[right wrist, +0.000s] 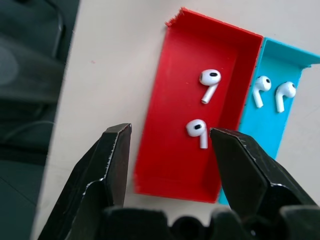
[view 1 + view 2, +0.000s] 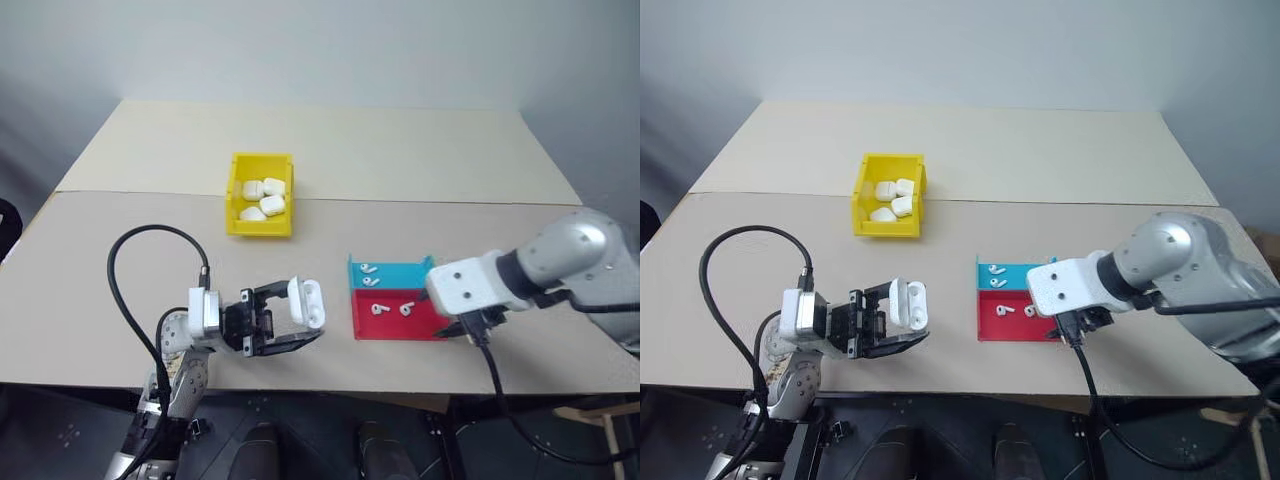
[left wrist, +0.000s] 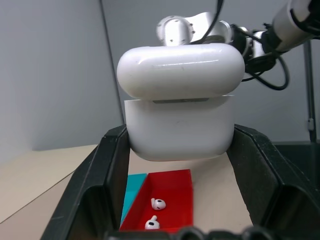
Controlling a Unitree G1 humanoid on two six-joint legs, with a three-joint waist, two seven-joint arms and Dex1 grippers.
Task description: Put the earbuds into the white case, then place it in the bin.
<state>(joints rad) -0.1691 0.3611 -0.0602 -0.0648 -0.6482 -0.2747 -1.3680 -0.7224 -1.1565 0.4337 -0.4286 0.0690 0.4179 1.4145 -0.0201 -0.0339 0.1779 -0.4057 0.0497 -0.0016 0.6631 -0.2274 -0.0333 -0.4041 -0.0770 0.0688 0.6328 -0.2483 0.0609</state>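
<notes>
At the near edge of a beige table [image 2: 400,150], the robot's left claw [image 2: 290,322] is clenched on the white case [image 2: 306,302], holding it well above the tabletop with its black fingers [image 3: 95,190] pressed against the case's two sides. The case's hinged lid is up, tipped back from the body. The claw points sideways toward the robot's right, where two shallow trays sit touching one another: a red tray [image 2: 395,330] nearer the table's front edge and a blue tray [image 2: 395,275] just behind it.

Two earbuds [image 1: 209,82] lie loose in the red tray, well apart from the case, and two more earbuds [image 1: 272,91] lie side by side in the blue tray. The right claw [image 1: 170,145] hangs above the right end of the red tray, pointing steeply down, its two fingers spread with nothing between them; one earbud [image 1: 197,131] lies just beside the tip of one finger in the wrist camera's view. Whether that finger touches the tray cannot be told.

Farther back, near the seam across the table, the yellow bin [image 2: 237,200] stands well apart from both claws. Several closed white cases [image 2: 265,197] are heaped inside it. A black cable [image 2: 125,290] loops up from the left wrist over the table.
</notes>
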